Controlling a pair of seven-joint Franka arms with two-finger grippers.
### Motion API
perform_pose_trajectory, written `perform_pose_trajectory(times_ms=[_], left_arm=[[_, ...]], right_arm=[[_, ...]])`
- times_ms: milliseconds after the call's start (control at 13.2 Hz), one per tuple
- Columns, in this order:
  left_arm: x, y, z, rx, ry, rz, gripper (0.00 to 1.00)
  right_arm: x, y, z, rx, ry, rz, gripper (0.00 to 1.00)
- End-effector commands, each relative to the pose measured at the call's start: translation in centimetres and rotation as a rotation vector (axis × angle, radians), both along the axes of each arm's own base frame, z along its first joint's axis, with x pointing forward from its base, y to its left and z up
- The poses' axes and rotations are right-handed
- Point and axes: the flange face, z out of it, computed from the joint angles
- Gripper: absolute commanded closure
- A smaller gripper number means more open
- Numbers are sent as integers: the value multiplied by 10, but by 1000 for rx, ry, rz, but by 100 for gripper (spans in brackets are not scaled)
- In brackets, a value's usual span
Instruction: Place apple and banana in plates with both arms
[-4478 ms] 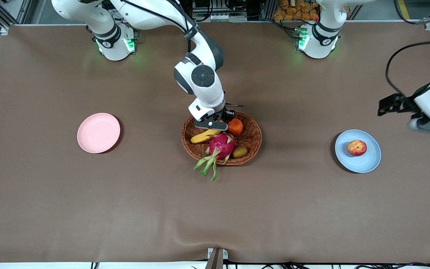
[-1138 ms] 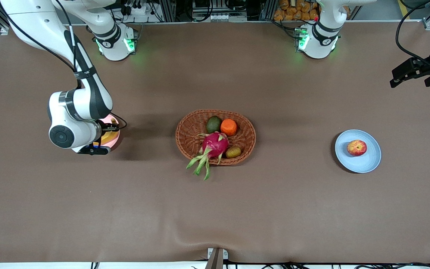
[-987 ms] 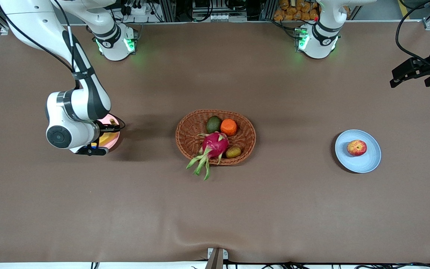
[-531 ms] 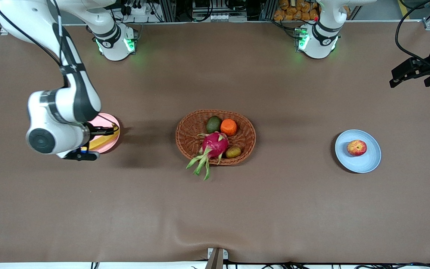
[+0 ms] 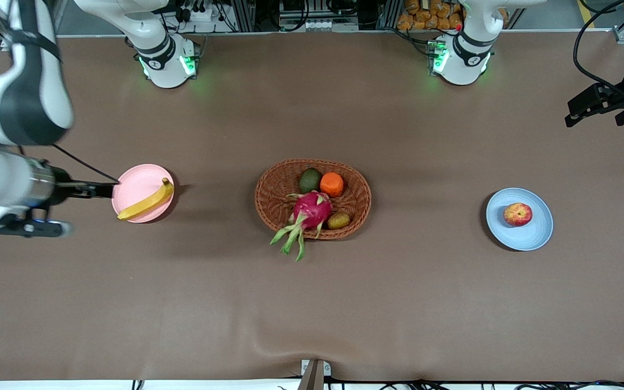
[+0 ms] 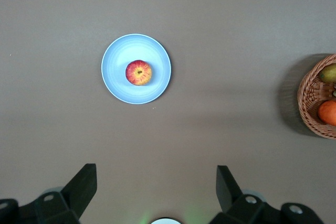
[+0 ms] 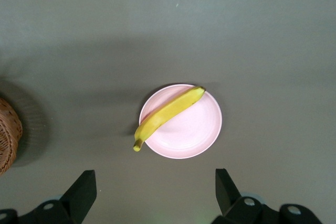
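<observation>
The banana (image 5: 147, 200) lies slantwise on the pink plate (image 5: 133, 183), one tip over the rim; both also show in the right wrist view, the banana (image 7: 168, 114) on the plate (image 7: 197, 132). The apple (image 5: 518, 214) sits on the blue plate (image 5: 531, 235), and the left wrist view shows the apple (image 6: 138, 72) on the plate (image 6: 156, 85) too. My right gripper (image 7: 155, 177) is open and empty, high over the table beside the pink plate, toward the right arm's end. My left gripper (image 6: 156, 174) is open and empty, high over the left arm's end.
A brown wicker basket (image 5: 262, 196) stands at the table's middle between the plates. It holds a pink dragon fruit (image 5: 312, 210), an orange (image 5: 332, 184), an avocado (image 5: 310, 180) and a small brown fruit (image 5: 339, 220). Both arm bases stand at the table's back edge.
My right gripper carried the banana from the basket to the pink plate, let it go, then rose and drew away toward the right arm's end. The left arm rose and drew back a little.
</observation>
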Motion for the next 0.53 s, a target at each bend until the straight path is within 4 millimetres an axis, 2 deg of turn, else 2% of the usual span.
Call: perform_pose_trajectory(times_ms=[0,76,228,455], left_arm=[[0,-2,4,-6,3,6,0],[0,-2,4,-7,5,5,0],[0,-3,3,-7,6,5,0],[0,-4,3,-7,6,2,0]], right_arm=[[-23,-27,46,68,-52,24,0],[-34,-33,61,80,-72,39,0],[-56,-36,75,80,-98,40,0],[-95,-42,66,82,-163,39,0]])
